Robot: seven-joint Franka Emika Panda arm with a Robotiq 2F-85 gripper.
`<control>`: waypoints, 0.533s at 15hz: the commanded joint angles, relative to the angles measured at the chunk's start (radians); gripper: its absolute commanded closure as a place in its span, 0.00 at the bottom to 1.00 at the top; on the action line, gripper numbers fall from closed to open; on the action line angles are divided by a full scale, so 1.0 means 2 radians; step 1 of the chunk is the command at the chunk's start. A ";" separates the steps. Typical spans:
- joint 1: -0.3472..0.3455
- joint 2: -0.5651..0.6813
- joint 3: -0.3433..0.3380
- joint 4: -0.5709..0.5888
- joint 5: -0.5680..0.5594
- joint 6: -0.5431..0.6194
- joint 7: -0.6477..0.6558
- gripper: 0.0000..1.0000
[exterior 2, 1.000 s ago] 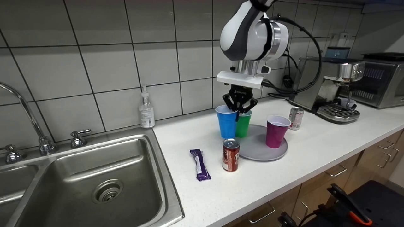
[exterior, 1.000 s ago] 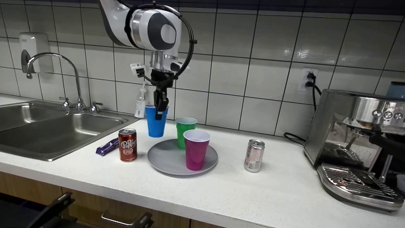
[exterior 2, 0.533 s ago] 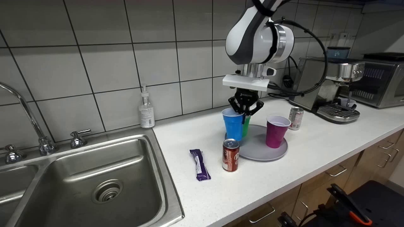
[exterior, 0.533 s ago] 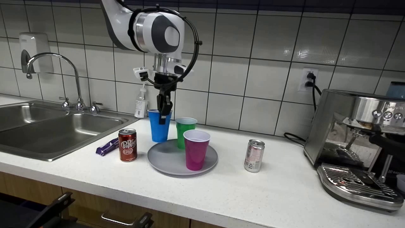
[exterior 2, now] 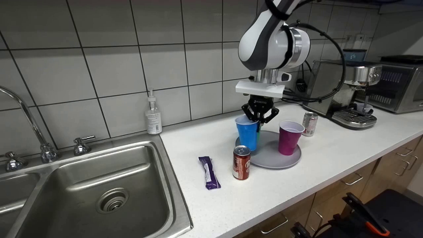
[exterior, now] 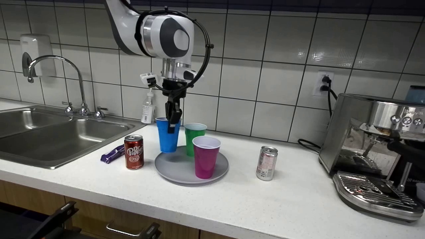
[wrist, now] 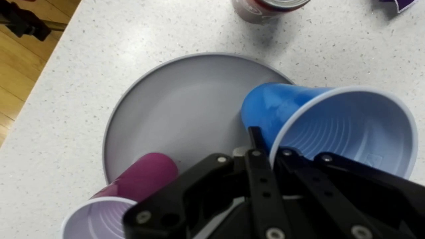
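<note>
Claw (exterior 2: 258,125) has the blue cup (exterior 2: 247,136) just below its tips, jaws clamped together on the rim, one finger inside. Beneath both lies the plate (wrist: 186,109); near the claw stand the green cup (exterior: 194,131) and the pink cup (exterior 2: 289,141); farther out, the red can (exterior 2: 241,165).

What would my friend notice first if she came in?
Probably the blue cup, its rim pinched by the black gripper at the edge of the gray plate. Then perhaps the magenta cup standing on that plate, and the shiny coffee machine at right in both exterior views.
</note>
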 commanded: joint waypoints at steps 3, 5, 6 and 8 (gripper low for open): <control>-0.009 -0.008 -0.005 -0.015 -0.029 0.009 0.024 0.99; -0.011 -0.007 -0.006 -0.017 -0.031 0.011 0.024 0.99; -0.011 -0.006 -0.007 -0.019 -0.031 0.015 0.023 0.99; -0.012 -0.006 -0.007 -0.024 -0.028 0.022 0.019 0.99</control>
